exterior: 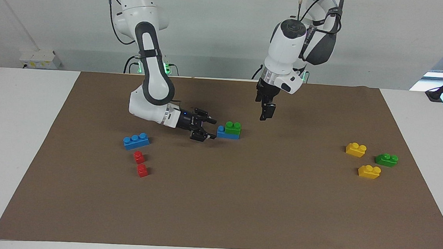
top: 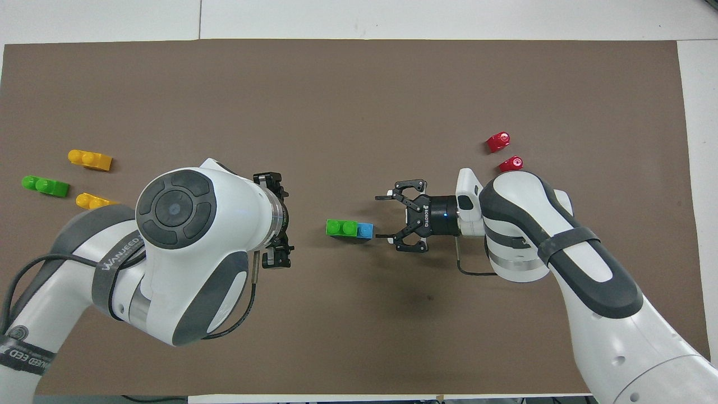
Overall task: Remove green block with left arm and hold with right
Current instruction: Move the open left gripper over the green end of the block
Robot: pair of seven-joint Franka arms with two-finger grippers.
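- The green block (exterior: pixel 233 127) (top: pixel 341 228) sits stacked on a blue brick (exterior: pixel 226 133) (top: pixel 365 230) near the middle of the brown mat (exterior: pixel 216 216) (top: pixel 359 84); one end of the blue brick sticks out from under it, toward the right arm's end of the table.
- The right gripper (exterior: pixel 210 129) (top: pixel 382 216) lies low and nearly level (a small blue light shows on its wrist), pointed at the exposed end of the blue brick. Its fingers are spread wide, and one fingertip is just beside that end; whether it touches I cannot tell.
- The left gripper (exterior: pixel 265 115) (top: pixel 276 221) hangs above the mat, pointing down, beside the green block on the side toward the left arm's end of the table and clear of it. Its fingers are spread wide.
- Measured from the green block, a longer blue brick (exterior: pixel 136 141) lies toward the right arm's end of the table (the right arm hides it from overhead), with two small red bricks (exterior: pixel 140 164) (top: pixel 504 151) just farther from the robots than it.
- Well apart from the green block, toward the left arm's end of the table, lies a cluster: two yellow bricks (exterior: pixel 362 160) (top: pixel 90 159) and a darker green brick (exterior: pixel 386 159) (top: pixel 45 185) close together.
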